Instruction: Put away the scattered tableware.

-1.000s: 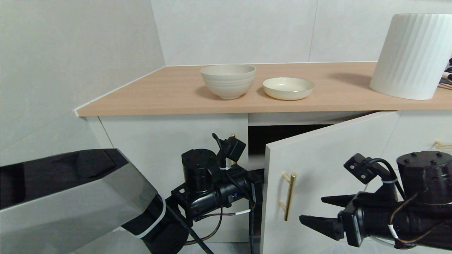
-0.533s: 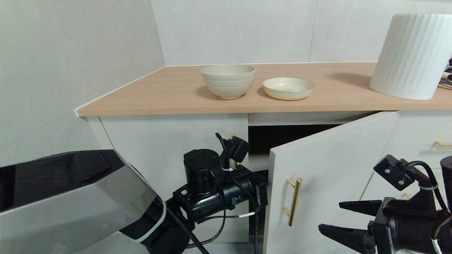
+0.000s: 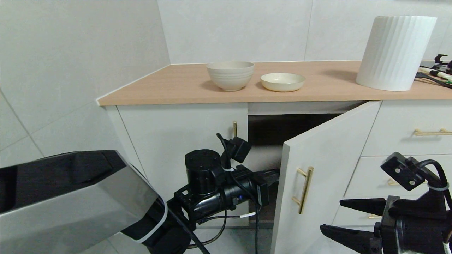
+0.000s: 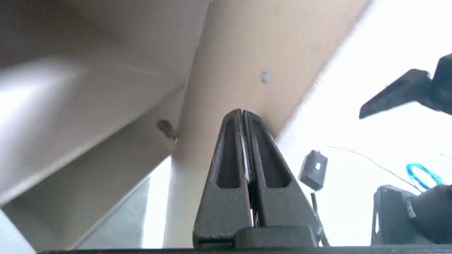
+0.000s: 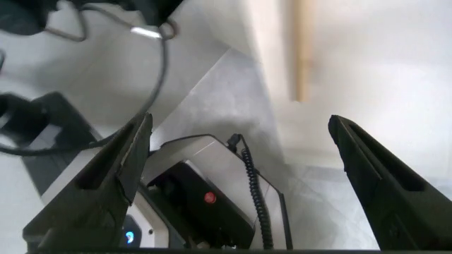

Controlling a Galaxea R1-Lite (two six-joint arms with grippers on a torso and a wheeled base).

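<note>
A cream ribbed bowl (image 3: 230, 74) and a shallow cream dish (image 3: 282, 81) stand side by side on the wooden countertop (image 3: 169, 90). Below them a white cabinet door (image 3: 328, 158) with a gold handle (image 3: 304, 190) stands partly open. My left gripper (image 3: 276, 172) is low, with its tips in the gap behind the door's edge. In the left wrist view this gripper (image 4: 242, 120) is shut and empty against the door's inner face. My right gripper (image 3: 332, 216) is open and empty at the lower right, in front of the door. Its fingers (image 5: 131, 159) are spread wide below the handle (image 5: 304, 49).
A tall white ribbed container (image 3: 395, 53) stands on the counter at the right, with pens (image 3: 434, 72) behind it. Drawers with gold handles (image 3: 431, 132) lie right of the door. Tiled walls close the left side and back. The cabinet interior (image 3: 282, 128) is dark.
The door has swung wider open. My right gripper drew back to the right, away from the handle. The whole head view has shifted, so the camera moved back.
</note>
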